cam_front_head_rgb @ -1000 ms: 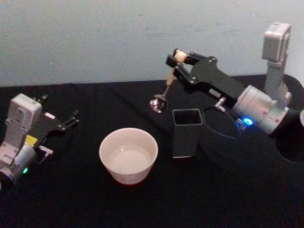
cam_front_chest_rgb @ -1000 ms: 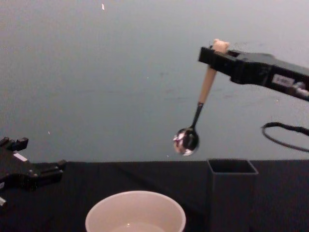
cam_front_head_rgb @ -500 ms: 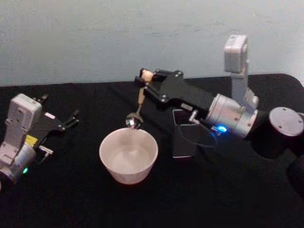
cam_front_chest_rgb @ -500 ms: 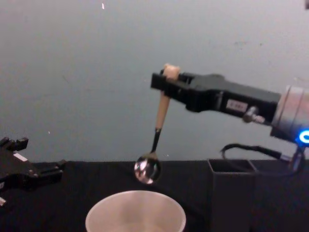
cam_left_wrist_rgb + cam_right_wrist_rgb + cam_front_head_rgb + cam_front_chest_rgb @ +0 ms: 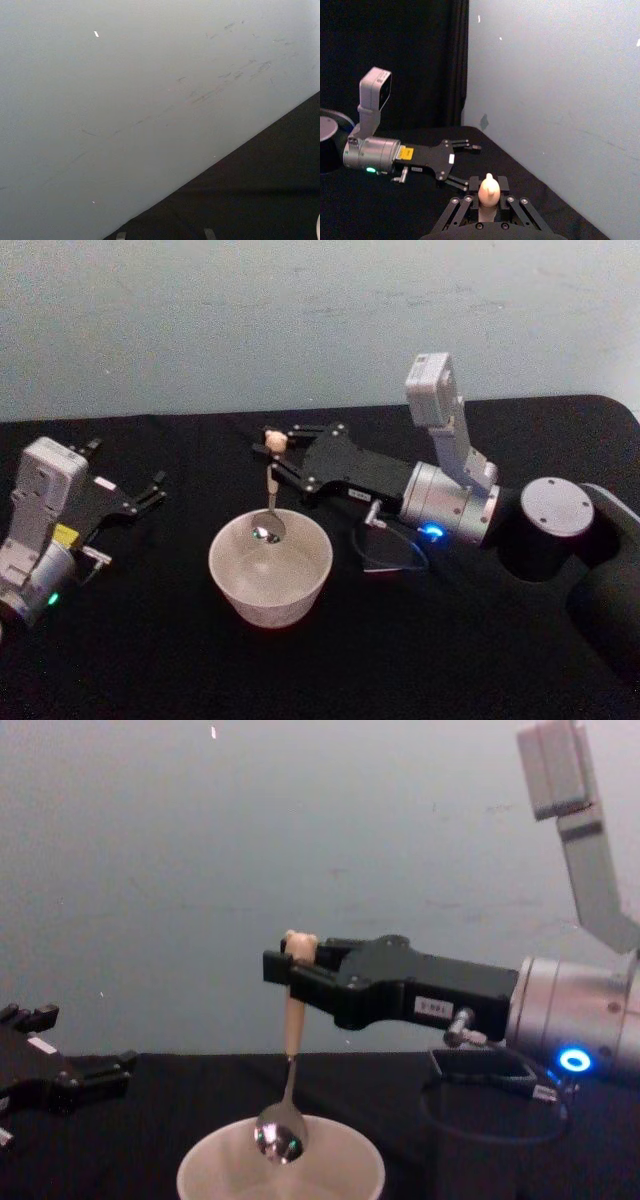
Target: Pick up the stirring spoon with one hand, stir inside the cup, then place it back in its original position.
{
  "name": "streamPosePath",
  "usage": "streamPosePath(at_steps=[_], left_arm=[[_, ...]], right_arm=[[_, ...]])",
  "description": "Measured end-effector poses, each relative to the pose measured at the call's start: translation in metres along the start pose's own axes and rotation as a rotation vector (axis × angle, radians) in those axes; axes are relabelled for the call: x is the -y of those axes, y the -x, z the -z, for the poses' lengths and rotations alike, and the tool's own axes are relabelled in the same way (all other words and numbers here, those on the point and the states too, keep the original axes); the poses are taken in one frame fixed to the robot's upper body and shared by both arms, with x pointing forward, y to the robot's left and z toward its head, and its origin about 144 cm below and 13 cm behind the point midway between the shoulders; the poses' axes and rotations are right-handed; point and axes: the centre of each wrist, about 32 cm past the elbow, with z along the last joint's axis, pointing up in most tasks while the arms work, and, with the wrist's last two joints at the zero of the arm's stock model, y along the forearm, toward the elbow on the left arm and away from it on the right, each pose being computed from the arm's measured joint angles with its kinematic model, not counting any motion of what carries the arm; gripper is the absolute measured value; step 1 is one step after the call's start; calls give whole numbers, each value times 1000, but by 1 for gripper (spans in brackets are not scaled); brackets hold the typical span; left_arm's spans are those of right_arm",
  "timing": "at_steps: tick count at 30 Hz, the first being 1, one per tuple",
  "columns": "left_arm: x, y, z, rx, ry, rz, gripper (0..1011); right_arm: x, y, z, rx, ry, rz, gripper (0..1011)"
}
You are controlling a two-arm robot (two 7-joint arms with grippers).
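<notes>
Since half a second ago the right gripper (image 5: 272, 447) has come down and nearer the robot, carrying the stirring spoon (image 5: 290, 1040) from just above the cup's far rim to inside its mouth. Its jaws are clenched on the top of the beige handle, with the tiny bear head poking up above them in the right wrist view.

The spoon hangs almost upright. Its handle tapers down to a thin dark neck and a round, shiny metal bowl. In the head view that bowl sits inside the cup (image 5: 270, 575), towards the far wall and just below the thin rim.

The cup is wide, cream-white and bowl-like, and stands on the black table (image 5: 150, 650). Just to its right is the dark grey square holder (image 5: 470, 1140), partly hidden behind the right arm and its cable.

The left gripper (image 5: 128, 462) rests parked at the table's left, well apart from the cup, with its fingers spread.
</notes>
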Motion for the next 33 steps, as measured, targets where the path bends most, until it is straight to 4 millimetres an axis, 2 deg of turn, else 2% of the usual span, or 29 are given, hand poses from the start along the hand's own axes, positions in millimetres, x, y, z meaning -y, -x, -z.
streamPosePath(at_steps=[16, 33], left_arm=[[0, 0, 0, 0, 0, 0, 1001], [0, 0, 0, 0, 0, 0, 1001]], right_arm=[[-6, 7, 16, 8, 48, -22, 212], [-6, 10, 22, 14, 69, -22, 212]])
